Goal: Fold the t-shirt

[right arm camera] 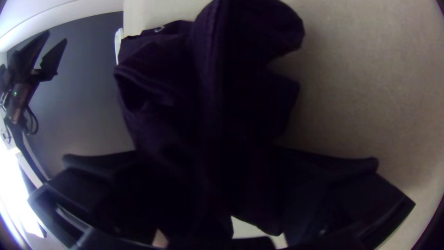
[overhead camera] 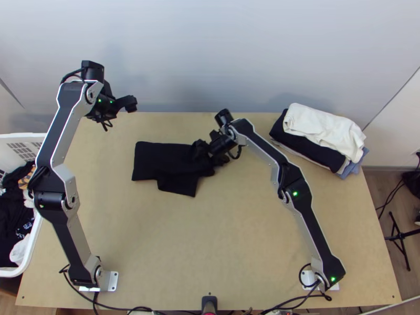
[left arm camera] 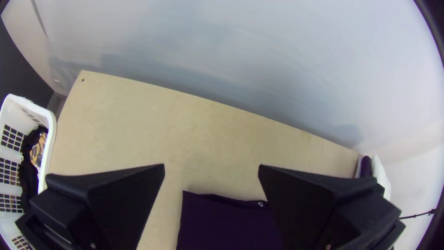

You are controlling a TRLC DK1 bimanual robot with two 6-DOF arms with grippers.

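t-shirt point(overhead camera: 155, 160): long axis left-right; right claw point(right arm camera: 210, 155) nearer, parted around bunched right end. left claw point(overhead camera: 129, 103): upper left, wide open, empty.

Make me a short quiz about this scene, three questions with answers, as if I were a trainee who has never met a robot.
1. True or false: the left gripper has its fingers apart.
2. Where is the right gripper?
A) above the white basket
B) at the black t-shirt
C) at the table's near edge
3. Fill in the colour: the top piece on the pile of folded clothes is ____.

Key: 1 true; 2 B; 3 white
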